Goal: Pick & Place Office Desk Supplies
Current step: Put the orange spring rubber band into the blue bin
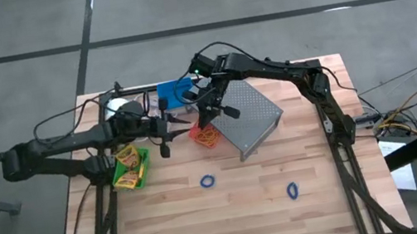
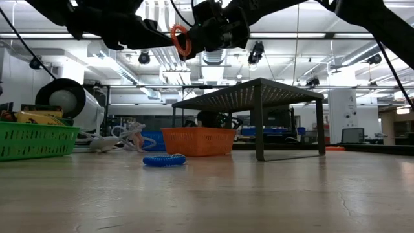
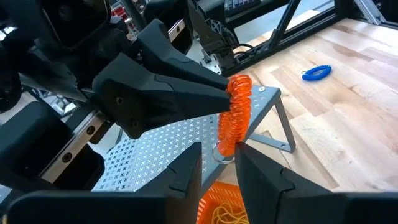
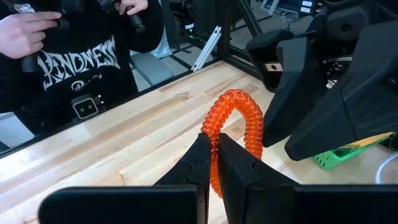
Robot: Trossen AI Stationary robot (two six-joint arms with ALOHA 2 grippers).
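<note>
Red ring (image 4: 235,134), a springy coil, hangs in mid-air above the orange bin (image 2: 198,140) — light, soft, stretchy by the look, so pinch one strand, not the whole loop. The right pincer (image 4: 214,155) is closed tight on its near strand. The left pincer (image 3: 219,165) sits at the far side, fingers parted around the coil, not gripping. Blue rings (image 1: 208,182) wait on the bench (image 1: 250,219).

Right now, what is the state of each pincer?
Left pincer: open, fingers either side of the red coil band.
Right pincer: closed, holding that band.
</note>
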